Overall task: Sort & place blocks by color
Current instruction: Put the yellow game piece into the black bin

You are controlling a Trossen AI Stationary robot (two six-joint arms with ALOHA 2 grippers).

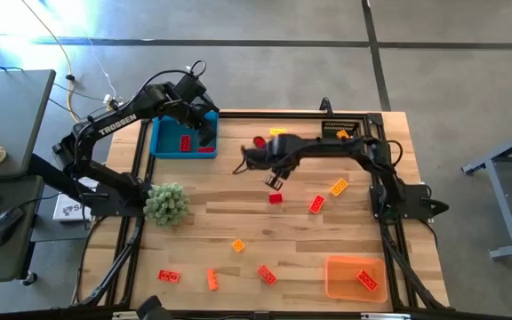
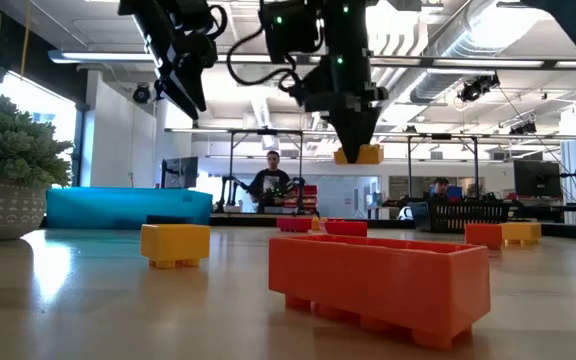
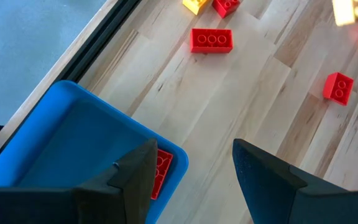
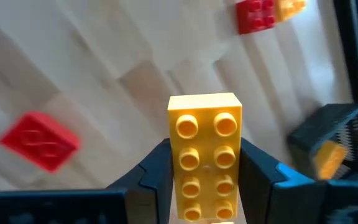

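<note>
My right gripper (image 1: 275, 181) hangs over the table's middle, shut on a yellow studded block (image 4: 205, 118), which shows lifted in the low view (image 2: 358, 153). A red block (image 1: 276, 197) lies on the wood just below it. My left gripper (image 1: 205, 125) is open above the right edge of the blue bin (image 1: 169, 142), which holds a red block (image 1: 186, 142). Red, orange and yellow blocks lie scattered on the table, such as a red one (image 1: 260, 141), a yellow one (image 1: 277, 132), an orange one (image 1: 338, 187) and another red one (image 1: 316, 204). My right gripper pinches the yellow block by its two long sides (image 4: 174, 168) between the two fingers, coming from above and pointing down. The fingers lie along the block's length, and its studded face is turned toward the wrist camera. The block is lifted clear of the table, level at the fingertips (image 2: 348, 130).
An orange bin (image 1: 356, 267) with a reddish block (image 1: 367, 280) stands at the near right. A black basket (image 1: 343, 130) sits at the far right. The green fuzzy plant (image 1: 166, 203) stands near the left edge. More blocks lie along the near side (image 1: 169, 276) (image 1: 212, 279) (image 1: 267, 274) (image 1: 237, 244).
</note>
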